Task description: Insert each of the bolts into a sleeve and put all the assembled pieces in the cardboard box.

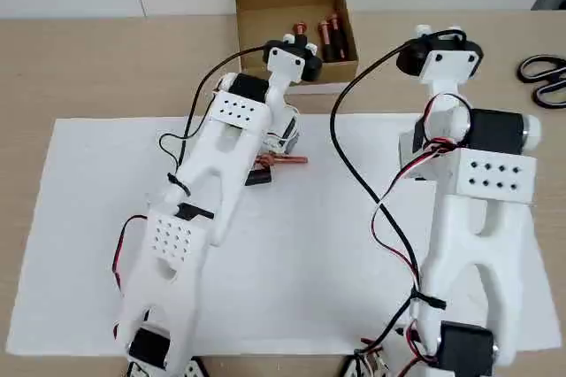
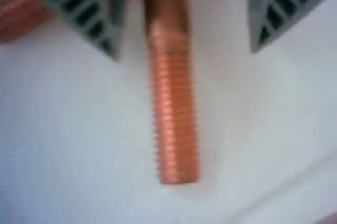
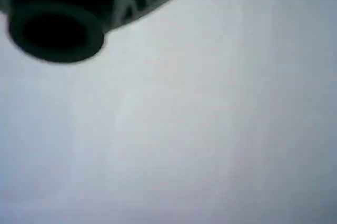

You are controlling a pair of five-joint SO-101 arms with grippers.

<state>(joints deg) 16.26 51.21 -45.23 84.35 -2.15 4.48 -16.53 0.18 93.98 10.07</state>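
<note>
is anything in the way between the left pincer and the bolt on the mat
Nothing visible. The bolt lies on the white mat right between the open fingers of the left pincer, with gaps either side. Another copper piece lies outside one finger.

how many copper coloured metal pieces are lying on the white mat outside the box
2. One copper threaded bolt lies between the left gripper's open fingers; a second copper piece lies beside one finger. The left arm may hide more.
</note>
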